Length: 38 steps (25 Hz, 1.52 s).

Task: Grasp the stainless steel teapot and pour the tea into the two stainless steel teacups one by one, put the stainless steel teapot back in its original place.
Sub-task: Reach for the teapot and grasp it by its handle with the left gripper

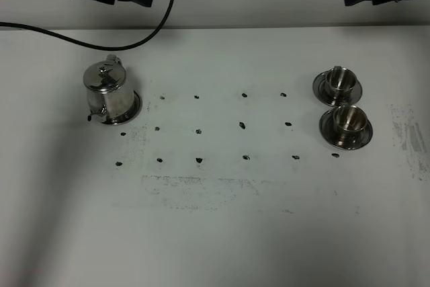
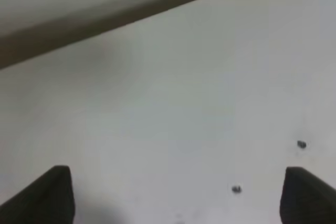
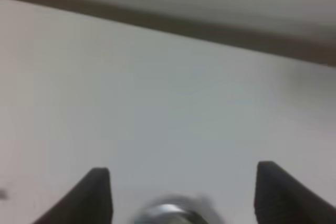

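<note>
The stainless steel teapot (image 1: 107, 91) stands upright at the left of the white table on its original place, a steel disc (image 1: 136, 107) whose rim shows around the base. Its lid is on, so the tea is hidden. The two stainless steel teacups, the far one (image 1: 339, 81) and the near one (image 1: 349, 119), sit on saucers at the right. My left gripper (image 2: 178, 195) hangs open over bare table behind the teapot. The right gripper (image 3: 184, 195) is open too, behind the cups, with a blurred steel rim (image 3: 167, 212) just below it in the right wrist view.
Rows of small black marks (image 1: 243, 125) dot the middle of the table (image 1: 222, 233). A black cable (image 1: 161, 11) loops down from the left arm at the back left. Scuffed patches lie at the front centre and the right edge.
</note>
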Tool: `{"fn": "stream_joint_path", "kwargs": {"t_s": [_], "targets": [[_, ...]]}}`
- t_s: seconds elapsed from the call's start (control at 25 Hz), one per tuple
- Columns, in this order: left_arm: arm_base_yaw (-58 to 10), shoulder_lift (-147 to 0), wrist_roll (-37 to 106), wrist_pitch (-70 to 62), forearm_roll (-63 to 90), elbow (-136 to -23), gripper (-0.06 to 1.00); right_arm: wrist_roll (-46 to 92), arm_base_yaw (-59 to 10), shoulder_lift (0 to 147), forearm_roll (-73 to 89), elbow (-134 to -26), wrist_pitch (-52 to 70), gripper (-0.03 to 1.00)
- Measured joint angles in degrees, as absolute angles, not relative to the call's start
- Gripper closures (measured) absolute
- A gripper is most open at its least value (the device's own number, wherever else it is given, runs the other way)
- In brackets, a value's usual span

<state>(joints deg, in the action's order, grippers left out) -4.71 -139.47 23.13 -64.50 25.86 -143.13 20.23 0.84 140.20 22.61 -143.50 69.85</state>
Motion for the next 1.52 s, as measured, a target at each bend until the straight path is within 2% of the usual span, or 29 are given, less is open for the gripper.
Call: {"fn": "stream_joint_path", "kwargs": {"t_s": [0.2,0.4,0.6,0.76,1.12,1.52], "targets": [[-5.28,-127.46,23.55,-60.12,23.71,-129.72,0.2,17.57,-0.71,128.73,13.58,-133.27,69.89,0.43],[-5.22,-116.98,25.72,-53.36,22.68,-116.26,0.27,17.19,-0.98,117.43,11.55,-123.54,69.89,0.43],[-5.22,-109.68,28.39,-49.0,22.52,-106.61,0.31,17.0,-0.98,103.47,9.74,-109.2,68.12,0.44],[-6.33,-106.63,29.04,-47.09,22.4,-104.8,0.31,16.75,-0.98,90.65,9.16,-97.11,62.4,0.44],[-12.58,-106.0,32.28,-43.65,18.49,-104.81,0.31,15.51,-0.98,61.53,9.65,-71.56,58.67,0.44],[-13.11,-106.0,31.84,-44.94,12.57,-104.81,0.31,10.87,-0.98,32.48,9.69,-58.84,61.82,0.44]]}}
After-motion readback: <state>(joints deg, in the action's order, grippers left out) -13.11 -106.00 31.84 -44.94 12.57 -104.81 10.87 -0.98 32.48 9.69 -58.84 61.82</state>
